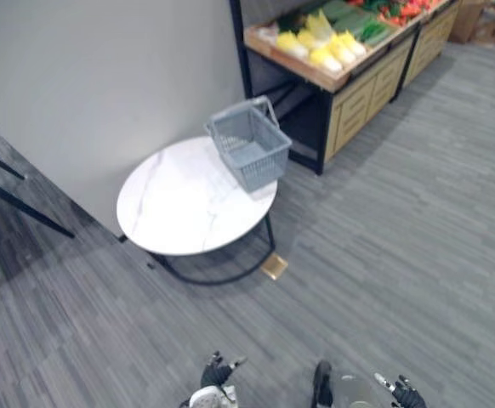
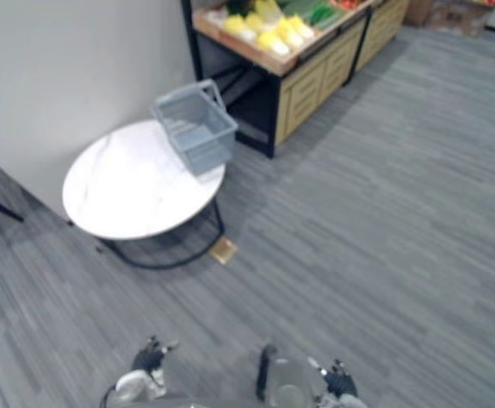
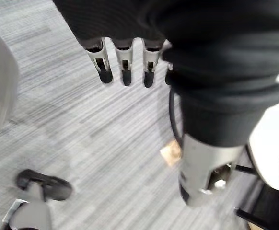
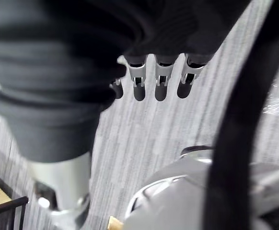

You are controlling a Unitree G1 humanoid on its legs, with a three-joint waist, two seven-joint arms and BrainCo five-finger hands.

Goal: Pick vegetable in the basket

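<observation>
Where the grey wall [image 1: 103, 76] meets the floor [image 1: 384, 255] at the far left, two black metal legs [image 1: 22, 204] slant down across the planks. To their right stands a round white marble desk [image 1: 175, 208] on a black wire frame, close to the wall. A small brown square plate [image 1: 274, 266] lies on the floor just beside the near right foot of that frame.

A grey plastic basket [image 1: 262, 167] stands on the far right edge of the desk, with its handle raised over the far side. Its mesh walls are upright and its open top faces up.

Further right and beyond the basket stands a wooden produce stand [image 1: 355, 95] with drawer fronts. The task items are on the shelf above the drawers: yellow vegetables [image 1: 328, 51] sit nearest the basket, green vegetables [image 1: 368, 30] lie behind them, and red produce [image 1: 405, 10] lies further along. All of it is on the stand, well apart from both hands.

Left hand [image 1: 216, 372]: it hangs low at the near edge of the eye views, over bare floor. Its fingers [image 3: 125, 74] are straight and spread apart, and nothing lies between them and the thumb.

Right hand [image 1: 407, 394]: it hangs low at the near right. Its fingers [image 4: 159, 88] are likewise straight and apart, and it holds nothing.
</observation>
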